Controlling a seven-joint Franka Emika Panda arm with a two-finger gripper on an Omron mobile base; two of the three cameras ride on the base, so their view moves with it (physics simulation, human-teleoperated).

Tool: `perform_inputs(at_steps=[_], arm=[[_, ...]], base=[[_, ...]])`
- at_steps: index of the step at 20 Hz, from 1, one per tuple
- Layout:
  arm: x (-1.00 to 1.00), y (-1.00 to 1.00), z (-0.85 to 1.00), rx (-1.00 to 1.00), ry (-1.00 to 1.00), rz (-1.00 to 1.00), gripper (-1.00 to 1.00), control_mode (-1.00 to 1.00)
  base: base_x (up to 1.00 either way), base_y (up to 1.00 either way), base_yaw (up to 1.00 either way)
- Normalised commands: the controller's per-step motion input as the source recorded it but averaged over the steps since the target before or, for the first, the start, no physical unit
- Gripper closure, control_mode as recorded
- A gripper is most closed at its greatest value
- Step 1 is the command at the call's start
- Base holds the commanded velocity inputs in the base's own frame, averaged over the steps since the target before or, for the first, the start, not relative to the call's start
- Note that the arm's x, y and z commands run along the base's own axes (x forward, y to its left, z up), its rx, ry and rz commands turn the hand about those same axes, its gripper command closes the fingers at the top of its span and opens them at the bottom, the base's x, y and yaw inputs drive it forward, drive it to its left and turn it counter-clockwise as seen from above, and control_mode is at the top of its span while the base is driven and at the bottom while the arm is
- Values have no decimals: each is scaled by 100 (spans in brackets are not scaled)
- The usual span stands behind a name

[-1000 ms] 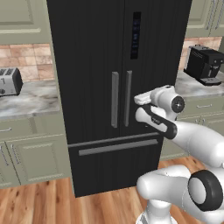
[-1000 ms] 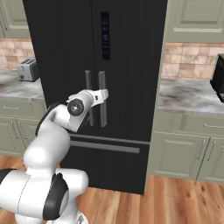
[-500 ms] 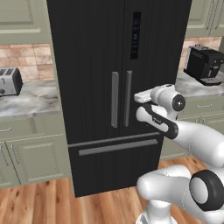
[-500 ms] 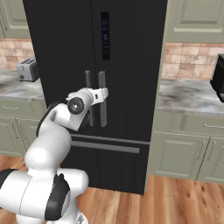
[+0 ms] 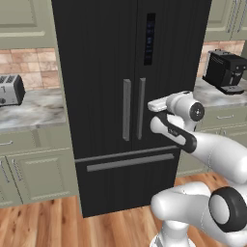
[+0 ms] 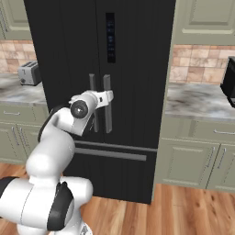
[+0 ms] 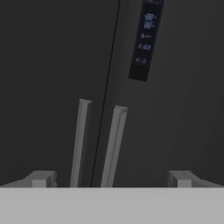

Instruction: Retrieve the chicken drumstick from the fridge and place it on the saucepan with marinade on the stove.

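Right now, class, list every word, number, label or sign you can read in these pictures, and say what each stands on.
No text can be read with certainty.
Display panel on the fridge right door: pale blue glowing marks, the top two rows perhaps digits, too blurred to read.
Toaster: no legible label.
Coffee machine: no legible label.

You have a toaster on the left counter and a coffee machine on the right counter's back edge.

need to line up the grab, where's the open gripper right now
In the hand view the open two-finger gripper faces the tall black double-door fridge, its jaws straddling both long grey vertical handles near their upper-to-middle part, not touching them.
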Motion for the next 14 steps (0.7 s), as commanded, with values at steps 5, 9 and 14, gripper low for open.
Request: perform_inputs(at_steps=[5,9,14], arm=[[7,1,1,0,-2,0,-100,-100],[14,11,0,0,-4,0,-100,-100],[35,4,0,0,-2,-1,-100,-100]], base=[[0,0,0],[0,0,0],[0,0,0]])
